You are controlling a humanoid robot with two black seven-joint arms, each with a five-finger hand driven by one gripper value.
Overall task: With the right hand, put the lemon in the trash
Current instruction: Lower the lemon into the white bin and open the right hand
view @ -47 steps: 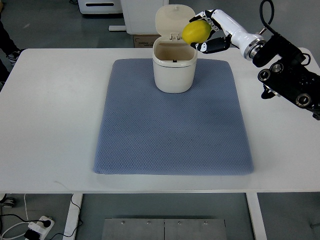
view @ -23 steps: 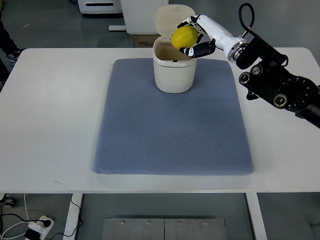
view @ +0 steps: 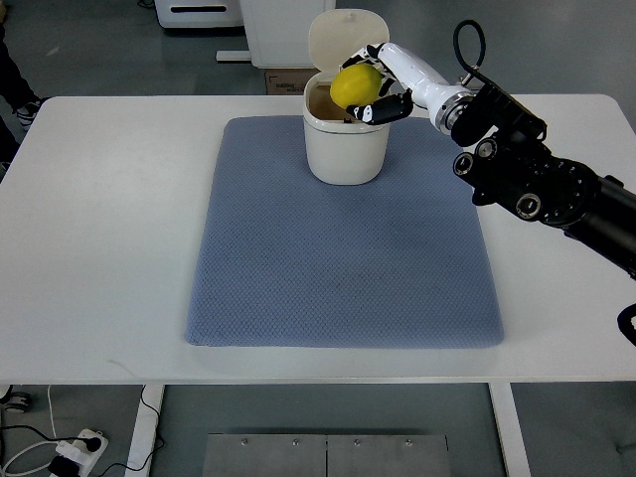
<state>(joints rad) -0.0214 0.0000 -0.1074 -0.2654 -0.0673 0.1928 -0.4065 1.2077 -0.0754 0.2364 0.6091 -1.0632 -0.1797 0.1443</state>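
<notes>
Delivery step: the white right hand [view: 376, 87] grips the round yellow lemon [view: 357, 85] over the open mouth of the cream plastic trash bin [view: 345, 147] — next, I judge, uncurl the fingers so it drops inside.

I see a table [view: 99, 229] filling most of the view, with a mat [view: 343, 248] lying on its middle. A trash bin [view: 346, 144] stands on the far part of the mat, its lid [view: 333, 35] tipped up behind it. The right hand [view: 383, 84] reaches in from the right and holds a lemon [view: 356, 85] just above the bin's open top. On the floor near left lies a power strip [view: 75, 452].
</notes>
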